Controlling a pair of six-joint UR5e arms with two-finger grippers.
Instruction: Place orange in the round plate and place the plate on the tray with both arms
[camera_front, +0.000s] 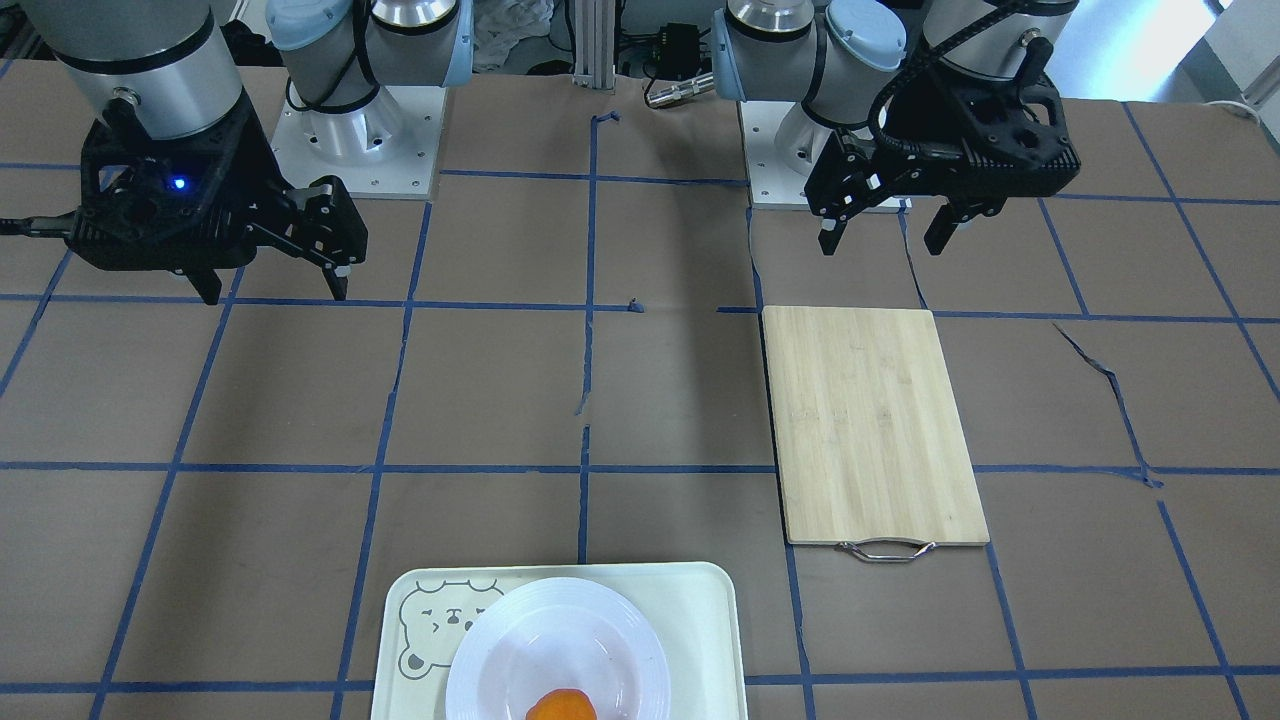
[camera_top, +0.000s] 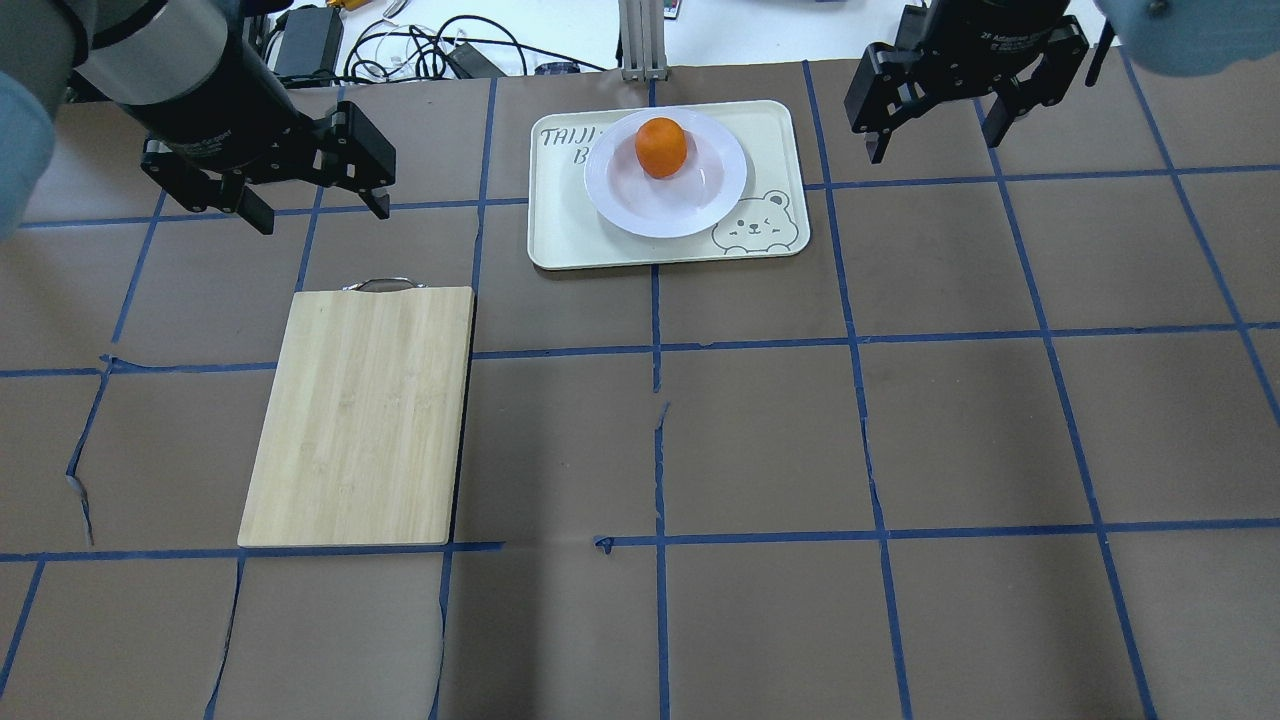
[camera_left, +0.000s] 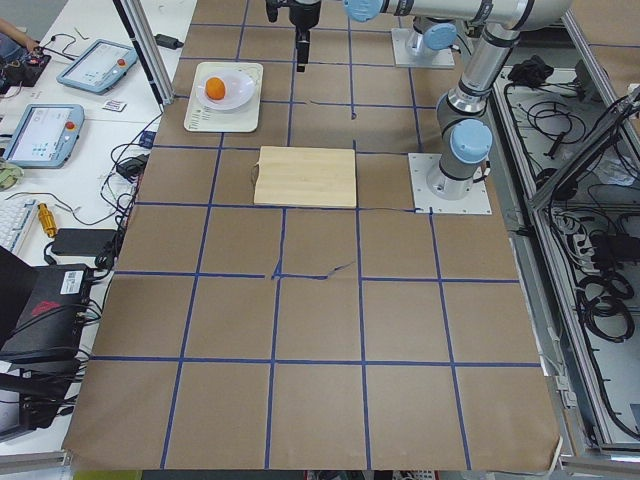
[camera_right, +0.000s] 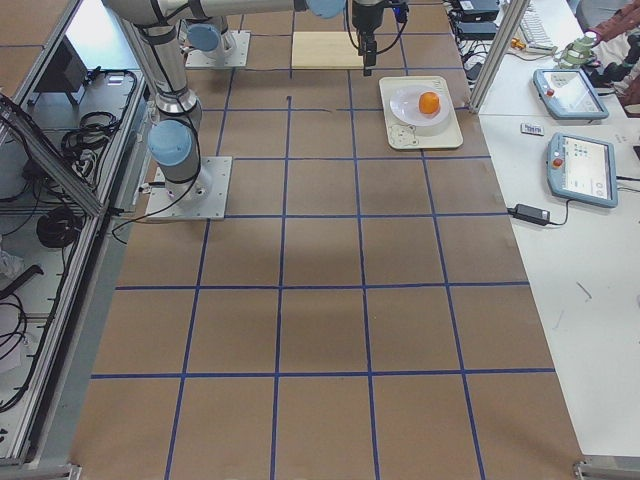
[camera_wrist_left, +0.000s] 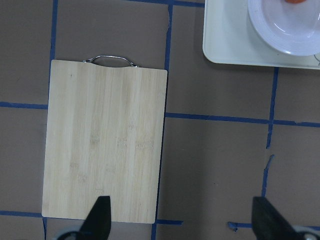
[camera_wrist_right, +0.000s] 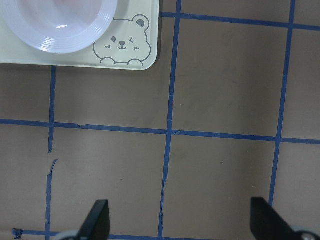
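The orange (camera_top: 661, 147) lies in the white round plate (camera_top: 640, 207), off-centre toward its far rim. That plate rests on the mint-white tray (camera_top: 570, 235) with the bear drawing, at the table's far middle. My left gripper (camera_top: 322, 215) hovers open and empty to the left of the tray, above the table near the board's handle. Held high to the right of the tray, my right gripper (camera_top: 932, 148) is open too, with nothing in it. In the right wrist view the plate's edge (camera_wrist_right: 65, 35) and the tray's bear corner (camera_wrist_right: 122, 47) show at the top left.
A bamboo cutting board (camera_top: 360, 415) with a metal handle (camera_top: 379, 285) lies left of centre, below the left gripper. Brown paper with blue tape lines covers the table. Cables and a metal post (camera_top: 640, 35) sit beyond the far edge.
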